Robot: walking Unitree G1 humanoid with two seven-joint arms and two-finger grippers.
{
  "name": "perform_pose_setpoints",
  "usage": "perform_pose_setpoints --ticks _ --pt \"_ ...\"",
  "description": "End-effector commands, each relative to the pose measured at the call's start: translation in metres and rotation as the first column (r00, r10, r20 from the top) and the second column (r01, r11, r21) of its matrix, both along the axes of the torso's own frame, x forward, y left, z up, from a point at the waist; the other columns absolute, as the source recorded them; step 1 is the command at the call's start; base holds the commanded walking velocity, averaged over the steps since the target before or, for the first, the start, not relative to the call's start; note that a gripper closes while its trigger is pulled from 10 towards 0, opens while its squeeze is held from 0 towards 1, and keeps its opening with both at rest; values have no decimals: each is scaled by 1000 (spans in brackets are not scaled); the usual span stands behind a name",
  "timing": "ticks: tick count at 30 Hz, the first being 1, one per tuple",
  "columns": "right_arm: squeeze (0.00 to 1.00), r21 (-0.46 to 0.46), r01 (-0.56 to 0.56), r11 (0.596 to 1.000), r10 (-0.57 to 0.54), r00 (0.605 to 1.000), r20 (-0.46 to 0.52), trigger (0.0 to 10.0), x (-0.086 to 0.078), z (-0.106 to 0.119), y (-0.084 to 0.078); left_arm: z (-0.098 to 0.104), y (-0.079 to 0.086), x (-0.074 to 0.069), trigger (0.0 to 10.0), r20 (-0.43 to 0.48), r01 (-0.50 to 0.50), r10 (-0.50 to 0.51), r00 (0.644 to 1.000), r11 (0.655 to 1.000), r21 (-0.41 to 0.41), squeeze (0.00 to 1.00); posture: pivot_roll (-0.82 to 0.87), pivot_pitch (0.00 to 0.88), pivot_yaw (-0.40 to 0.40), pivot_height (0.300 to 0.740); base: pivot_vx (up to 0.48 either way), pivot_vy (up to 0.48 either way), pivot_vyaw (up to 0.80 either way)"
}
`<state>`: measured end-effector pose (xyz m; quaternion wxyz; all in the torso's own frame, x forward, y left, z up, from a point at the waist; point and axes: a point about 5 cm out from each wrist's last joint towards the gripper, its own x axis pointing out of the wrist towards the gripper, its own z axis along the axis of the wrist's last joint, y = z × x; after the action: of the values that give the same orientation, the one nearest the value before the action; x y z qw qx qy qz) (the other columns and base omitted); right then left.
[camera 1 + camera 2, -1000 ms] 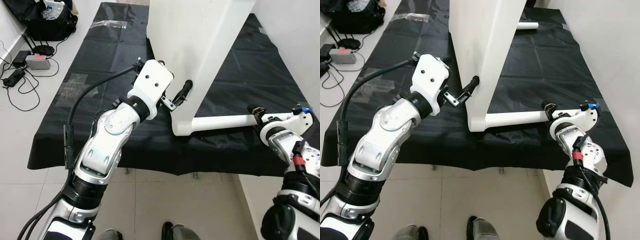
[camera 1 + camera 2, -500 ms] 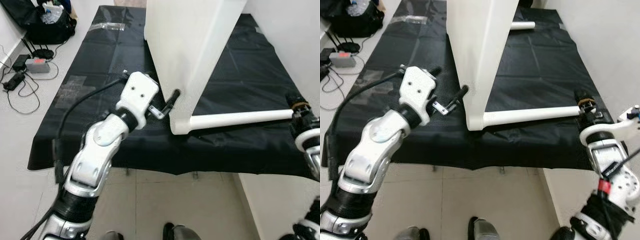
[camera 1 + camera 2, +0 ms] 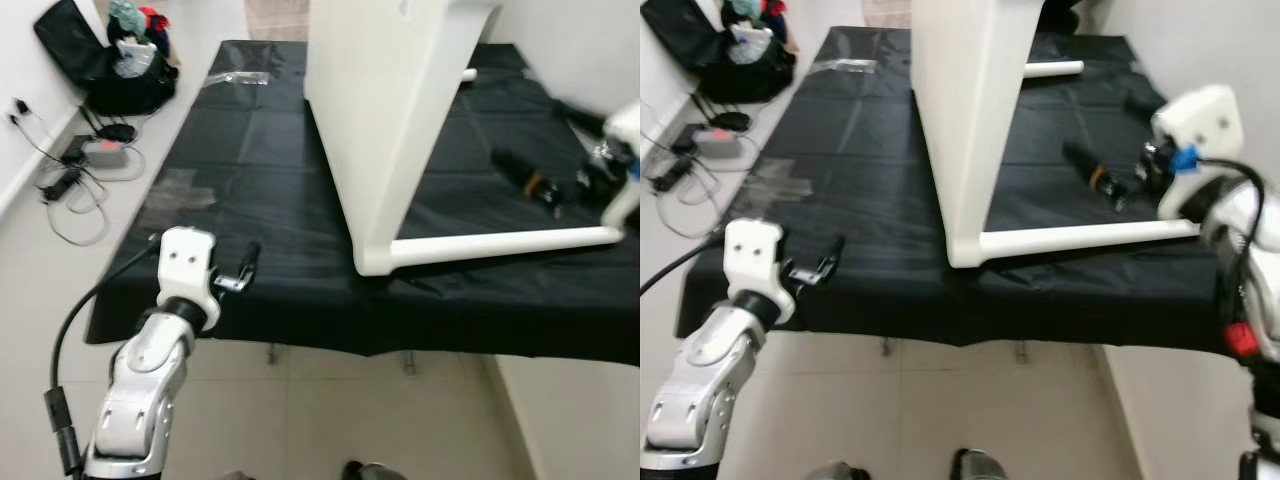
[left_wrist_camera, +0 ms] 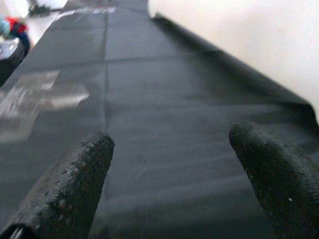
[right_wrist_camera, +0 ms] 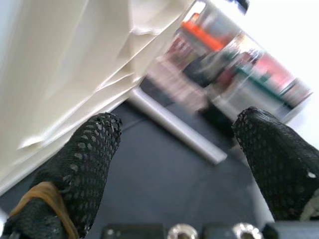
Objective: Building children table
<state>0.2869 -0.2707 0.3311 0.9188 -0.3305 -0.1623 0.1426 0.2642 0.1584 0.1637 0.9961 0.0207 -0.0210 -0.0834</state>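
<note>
Both claws just let go. Left claw [image 3: 248,268], jaws spread and empty, has dropped back to the near edge of the black-covered tabletop [image 3: 250,190], well clear of the white panel [image 3: 385,110] it was pressed against. Right claw [image 3: 1130,185], fingers wide apart and empty, has come off the end of the white leg [image 3: 1080,236] and lifted above it. The table part stands on edge unsupported; leg looks seated, but the joint is too small to confirm. Right claw motion-blurred. Panel top cropped.
</note>
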Motion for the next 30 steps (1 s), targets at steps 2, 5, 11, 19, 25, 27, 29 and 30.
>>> perform_pose_setpoints --ticks 2,5,11,19,25,27,29,30 --pt "0 -125 92 988 -87 995 49 10000 8 7 -3 -11 -6 -12 10000 -46 11 -13 999 999 -37 0 -64 59 -53 740 0 0 0" --pt "0 -241 187 952 -186 982 31 10000 14 4 -17 -18 -9 -18 10000 -70 18 -21 997 998 -52 0 -61 49 -64 740 0 0 0" --pt "0 -379 284 881 -315 949 -22 10000 15 -9 -45 -20 -11 -20 10000 -71 21 -25 997 998 -57 0 -66 46 -70 740 0 0 0" --pt "0 -428 210 879 -287 950 -123 10000 16 -41 -47 -8 -20 -8 10000 6 92 -93 996 995 29 0 -94 46 -63 740 0 0 0" --pt "0 -324 -48 945 -50 957 -286 10000 19 -95 10 -5 -25 -5 10000 25 125 -127 992 990 71 0 -99 48 -57 740 0 0 0" --pt "0 -291 -83 953 -13 949 -315 10000 18 -108 23 -5 -25 -6 10000 23 117 -120 993 990 83 0 -93 50 -63 740 0 0 0" --pt "0 -218 -104 970 22 937 -350 10000 18 -128 42 -6 -24 -5 10000 25 102 -106 994 989 106 0 -90 51 -60 740 0 0 0" --pt "0 -201 -105 974 23 928 -371 10000 18 -141 50 -5 -24 -4 10000 29 90 -94 995 989 114 0 -90 51 -60 740 0 0 0"
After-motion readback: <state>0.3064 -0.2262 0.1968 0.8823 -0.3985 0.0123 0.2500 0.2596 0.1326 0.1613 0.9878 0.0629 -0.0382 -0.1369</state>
